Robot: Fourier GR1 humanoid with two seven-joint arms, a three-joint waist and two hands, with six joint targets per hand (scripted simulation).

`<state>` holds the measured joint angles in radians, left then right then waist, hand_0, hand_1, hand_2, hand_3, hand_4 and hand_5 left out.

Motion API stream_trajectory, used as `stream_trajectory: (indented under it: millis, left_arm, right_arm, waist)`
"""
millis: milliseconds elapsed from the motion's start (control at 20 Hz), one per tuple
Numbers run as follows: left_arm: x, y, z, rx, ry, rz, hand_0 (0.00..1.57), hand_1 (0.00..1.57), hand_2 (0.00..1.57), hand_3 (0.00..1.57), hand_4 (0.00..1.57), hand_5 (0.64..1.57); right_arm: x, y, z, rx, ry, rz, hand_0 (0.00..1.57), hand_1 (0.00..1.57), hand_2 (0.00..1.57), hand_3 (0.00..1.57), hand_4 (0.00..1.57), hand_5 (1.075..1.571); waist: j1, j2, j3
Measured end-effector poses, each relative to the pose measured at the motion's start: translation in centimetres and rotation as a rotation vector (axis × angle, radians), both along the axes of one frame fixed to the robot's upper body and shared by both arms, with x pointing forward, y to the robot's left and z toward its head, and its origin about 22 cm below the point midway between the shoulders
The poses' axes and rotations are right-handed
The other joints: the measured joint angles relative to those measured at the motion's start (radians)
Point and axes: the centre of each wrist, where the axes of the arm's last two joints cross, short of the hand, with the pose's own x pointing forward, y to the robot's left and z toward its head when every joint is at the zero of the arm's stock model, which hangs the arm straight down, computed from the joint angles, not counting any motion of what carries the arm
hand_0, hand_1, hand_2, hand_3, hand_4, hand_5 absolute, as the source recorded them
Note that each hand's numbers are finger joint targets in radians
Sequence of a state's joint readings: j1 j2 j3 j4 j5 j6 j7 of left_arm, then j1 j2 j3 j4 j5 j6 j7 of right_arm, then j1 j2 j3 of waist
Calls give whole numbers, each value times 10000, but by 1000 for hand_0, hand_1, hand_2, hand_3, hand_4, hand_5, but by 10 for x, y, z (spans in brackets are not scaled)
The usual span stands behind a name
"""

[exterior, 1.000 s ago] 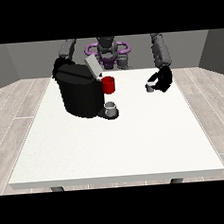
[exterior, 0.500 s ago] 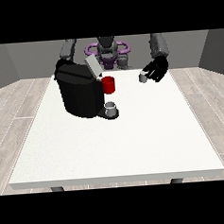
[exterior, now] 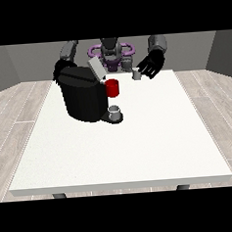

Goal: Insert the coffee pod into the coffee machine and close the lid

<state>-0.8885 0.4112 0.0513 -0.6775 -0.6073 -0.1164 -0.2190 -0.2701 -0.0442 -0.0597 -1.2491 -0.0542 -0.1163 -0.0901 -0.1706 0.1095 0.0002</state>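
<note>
There — coffee pod [exterior: 136,75] beside hand [exterior: 150,65].

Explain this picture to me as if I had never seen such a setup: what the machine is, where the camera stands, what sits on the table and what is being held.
The camera stands across a large white table and faces a humanoid robot, which appears small at the top. Its two dark arms reach over the table towards the viewer.

On the table stands a bulky black coffee machine with its grey lid tilted up. A red part sticks out at its front, and a small grey cup sits on its base.

The robot hand at the view's right is raised beside a small grey coffee pod; the pod lies at its fingertips, but whether they grip it is unclear. The robot hand at the view's left sits behind the machine, mostly hidden.
</note>
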Motion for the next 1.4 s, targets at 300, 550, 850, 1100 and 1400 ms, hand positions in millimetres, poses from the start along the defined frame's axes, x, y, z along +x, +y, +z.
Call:
stream_trajectory:
  millis: [300,550,850,1100,1400]
  left_arm:
    - [10,4,43,-121,-717,263,1211,1211,1253,1199,507,1571]
    - [16,11,83,-423,-1231,622,1260,1260,1318,1258,490,1571]
    - [21,-2,102,-322,-1570,640,1281,1281,1306,1226,501,1571]
    - [23,-4,116,-259,-1782,657,1307,1307,1328,1239,487,1571]
    - [27,-25,108,-183,-1498,484,1316,1316,1328,1225,510,1571]
  right_arm:
    - [2,16,10,-41,-417,290,0,0,0,0,508,1571]
    - [8,21,30,-162,-861,582,0,0,0,0,509,1571]
    - [12,22,42,-380,-1151,513,0,0,0,0,520,1571]
    - [14,20,48,-387,-1381,463,0,0,0,0,526,1571]
    - [15,15,45,-256,-1234,107,0,0,0,0,537,1571]
  waist:
    - [-459,238,-1]
    - [-976,666,0]
    - [-1226,988,-1]
    - [-1344,1250,1]
    - [-1219,1202,0]
